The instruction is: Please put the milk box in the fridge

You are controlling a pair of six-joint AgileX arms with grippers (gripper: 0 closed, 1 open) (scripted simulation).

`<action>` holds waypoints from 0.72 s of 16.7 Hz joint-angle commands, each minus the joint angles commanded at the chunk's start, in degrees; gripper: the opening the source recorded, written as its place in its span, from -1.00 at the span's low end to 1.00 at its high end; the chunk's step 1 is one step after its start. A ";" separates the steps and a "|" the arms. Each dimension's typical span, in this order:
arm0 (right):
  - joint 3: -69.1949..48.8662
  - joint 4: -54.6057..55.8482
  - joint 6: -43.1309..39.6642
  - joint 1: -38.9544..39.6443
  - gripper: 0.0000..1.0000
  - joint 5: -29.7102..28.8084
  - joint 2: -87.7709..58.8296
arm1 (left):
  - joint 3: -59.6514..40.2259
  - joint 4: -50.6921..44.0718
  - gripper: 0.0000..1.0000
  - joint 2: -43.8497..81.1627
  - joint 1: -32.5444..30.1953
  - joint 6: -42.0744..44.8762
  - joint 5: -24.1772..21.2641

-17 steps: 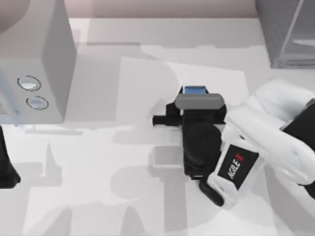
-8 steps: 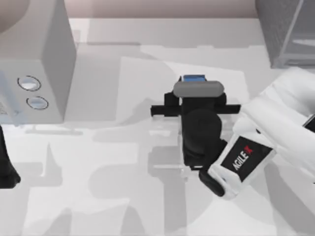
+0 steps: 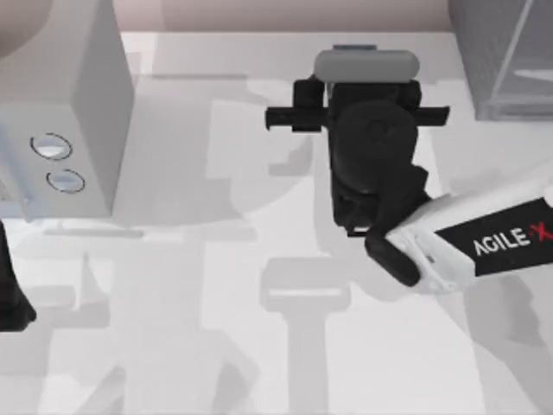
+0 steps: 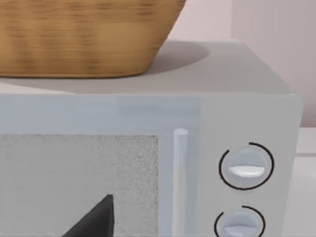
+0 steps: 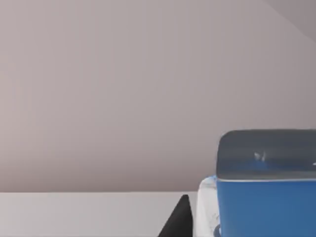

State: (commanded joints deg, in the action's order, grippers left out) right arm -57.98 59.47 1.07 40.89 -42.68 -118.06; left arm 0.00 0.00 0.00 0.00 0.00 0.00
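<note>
The milk box is a small blue-and-white carton, close up in the right wrist view, with one dark finger against its side. My right gripper is shut on it and holds it up over the far middle of the table. From above, the wrist covers nearly all of the carton. The fridge is the dark grey cabinet with a pale glassy door at the far right corner, to the right of the gripper and apart from it. My left arm is parked at the table's left edge.
A light grey box with two round dials stands at the far left. A wicker basket sits on top of it. The pale wall runs along the back of the table.
My right gripper has risen and moved toward the back of the table with the milk box, from the table's middle to near the back edge. The left arm has not moved.
</note>
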 joint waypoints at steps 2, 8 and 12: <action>0.08 -0.62 0.07 0.04 -1.00 -0.04 0.63 | 0.00 0.00 1.00 0.00 0.00 0.00 0.00; 1.42 -1.71 0.39 -0.89 -1.00 1.32 2.23 | 0.00 0.00 1.00 0.00 0.00 0.00 0.00; 10.43 -8.79 1.25 -5.83 -1.00 8.08 13.05 | 0.00 0.00 1.00 0.00 0.00 0.00 0.00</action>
State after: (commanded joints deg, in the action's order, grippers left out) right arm -47.55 50.68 2.32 35.06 -34.60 -105.01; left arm 0.00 0.00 0.00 0.00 0.00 0.00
